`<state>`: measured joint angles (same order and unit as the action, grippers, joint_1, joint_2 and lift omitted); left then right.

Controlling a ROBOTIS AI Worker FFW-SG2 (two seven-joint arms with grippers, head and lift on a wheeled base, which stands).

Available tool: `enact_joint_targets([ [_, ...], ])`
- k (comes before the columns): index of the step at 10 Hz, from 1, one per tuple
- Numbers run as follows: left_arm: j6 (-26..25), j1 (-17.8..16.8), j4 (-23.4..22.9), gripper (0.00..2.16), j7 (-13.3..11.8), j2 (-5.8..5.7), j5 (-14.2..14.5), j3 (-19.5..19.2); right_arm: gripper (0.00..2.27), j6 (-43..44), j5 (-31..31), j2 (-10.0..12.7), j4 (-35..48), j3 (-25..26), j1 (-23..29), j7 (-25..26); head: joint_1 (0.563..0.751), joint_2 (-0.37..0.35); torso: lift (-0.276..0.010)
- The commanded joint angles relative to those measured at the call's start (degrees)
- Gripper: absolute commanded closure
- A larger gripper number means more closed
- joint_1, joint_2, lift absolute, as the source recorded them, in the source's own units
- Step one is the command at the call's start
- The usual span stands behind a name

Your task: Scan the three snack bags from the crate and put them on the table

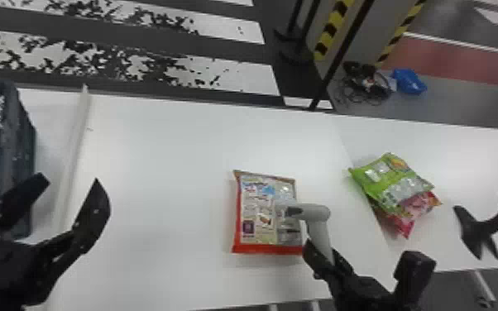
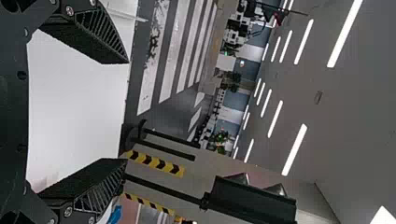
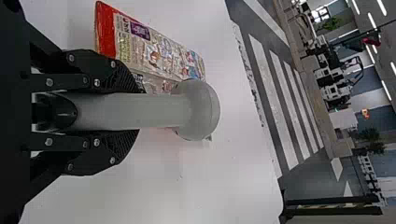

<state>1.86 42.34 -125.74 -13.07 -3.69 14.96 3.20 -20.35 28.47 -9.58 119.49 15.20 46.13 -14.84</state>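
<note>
Snack bag with red edges lies flat on the middle of the white tabletop. To its right, a green snack bag rests partly over a pink-red snack bag. The right end effector is closed around the handle of a grey scanner, whose head is above the right part of the red-edged bag. The left end effector is open and empty, near the dark crate at the left. A black stand is at the right.
</note>
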Motion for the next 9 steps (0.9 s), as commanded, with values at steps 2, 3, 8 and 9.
enact_joint_targets([
  [2, 1.3, 0.3, 0.2, 0.14, 0.0, 0.08, 0.1, -0.1, 2.23, 0.7, -1.2, -0.1, -1.2, -1.5, 0.1, -0.2, 0.695, -0.244, -0.094],
  [3, 1.5, 0.4, 0.3, 0.14, 0.0, 0.08, 0.1, -0.2, 2.23, 1.0, -1.9, -0.1, -1.8, -2.2, -0.1, -0.2, 0.695, -0.236, -0.094],
  [8, 1.5, 0.9, -0.1, 0.14, -0.1, 0.00, 0.2, -0.8, 2.23, 3.5, -3.0, -0.4, -3.1, -1.8, -1.3, 0.0, 0.695, -0.216, -0.094],
  [9, 1.5, 1.2, -0.3, 0.14, -0.1, 0.00, 0.2, -0.8, 2.23, 3.3, -1.8, -0.4, -2.6, -0.1, -1.5, 0.0, 0.695, -0.220, -0.094],
])
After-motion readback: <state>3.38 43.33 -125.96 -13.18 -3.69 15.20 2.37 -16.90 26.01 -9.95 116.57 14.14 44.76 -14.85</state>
